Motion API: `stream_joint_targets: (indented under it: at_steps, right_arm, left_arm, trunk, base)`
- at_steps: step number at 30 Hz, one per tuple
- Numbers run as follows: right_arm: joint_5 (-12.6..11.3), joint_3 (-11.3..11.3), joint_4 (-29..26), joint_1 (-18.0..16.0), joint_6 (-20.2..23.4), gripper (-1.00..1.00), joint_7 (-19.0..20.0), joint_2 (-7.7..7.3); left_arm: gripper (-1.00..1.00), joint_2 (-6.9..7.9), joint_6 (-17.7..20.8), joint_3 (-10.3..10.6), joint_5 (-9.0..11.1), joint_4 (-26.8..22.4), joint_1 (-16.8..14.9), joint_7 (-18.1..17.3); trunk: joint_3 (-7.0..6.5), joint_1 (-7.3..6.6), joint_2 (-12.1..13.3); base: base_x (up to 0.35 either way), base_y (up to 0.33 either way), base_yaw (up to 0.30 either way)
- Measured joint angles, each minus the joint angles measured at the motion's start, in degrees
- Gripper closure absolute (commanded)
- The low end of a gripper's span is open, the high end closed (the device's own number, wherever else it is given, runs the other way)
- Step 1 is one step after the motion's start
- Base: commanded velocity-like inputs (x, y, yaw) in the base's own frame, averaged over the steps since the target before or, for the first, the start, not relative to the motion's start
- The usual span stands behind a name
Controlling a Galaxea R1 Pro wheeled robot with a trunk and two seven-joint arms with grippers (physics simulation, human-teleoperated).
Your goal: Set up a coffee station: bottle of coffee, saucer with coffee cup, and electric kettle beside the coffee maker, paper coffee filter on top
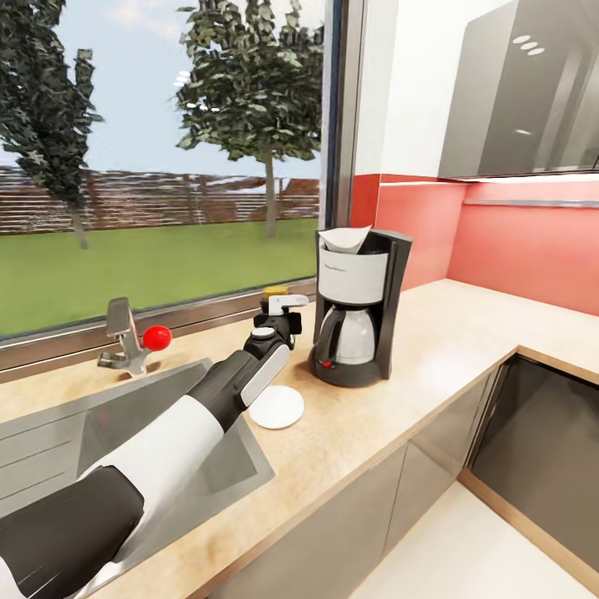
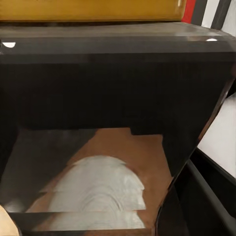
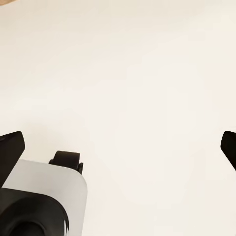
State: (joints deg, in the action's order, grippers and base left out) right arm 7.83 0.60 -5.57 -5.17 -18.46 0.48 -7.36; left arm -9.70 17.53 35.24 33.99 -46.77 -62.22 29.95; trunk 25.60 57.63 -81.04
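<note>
My left claw [image 1: 287, 314] grips the coffee jar [image 1: 275, 294]. Set it down gently just left of the coffee maker [image 1: 359, 308] (saucer [image 1: 277, 407] sits below my wrist).

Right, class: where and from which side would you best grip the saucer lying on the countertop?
The rim of the saucer, on its front side. It lies flat on the countertop, so only the thin edge offers a hold; probably come steeply from above, one finger inside the rim, one outside.

The left arm [image 1: 166, 441] has a black upper sleeve, a glossy white forearm shell, then dark grey and white wrist segments ending in a black tool [image 1: 279, 320].
</note>
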Motion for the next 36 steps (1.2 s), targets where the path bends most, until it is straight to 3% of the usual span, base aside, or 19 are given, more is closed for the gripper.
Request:
stream_joint_targets:
  at_steps: [6,32,36]
  right_arm:
    - [0.0,0.0,0.01,-0.02,0.0,-1.0,0.0,0.0]
    - [0.0,0.0,0.0,-0.01,0.0,-1.0,0.0,0.0]
    - [0.0,0.0,0.0,-0.01,0.0,-1.0,0.0,0.0]
  left_arm:
    - [1.0,0.0,0.0,0.06,0.0,0.01,0.0,0.0]
    - [1.0,0.0,0.2,0.02,0.07,0.01,0.0,0.0]
    - [1.0,0.0,0.25,0.02,0.0,0.0,0.0,0.0]
  trunk:
    - [0.0,0.0,0.0]
    - [4.67,5.71,-10.42]
    - [4.67,5.72,-10.43]
  base:
    - [0.002,-0.001,0.0]
    - [0.0,0.0,0.0]
    - [0.0,0.0,0.0]
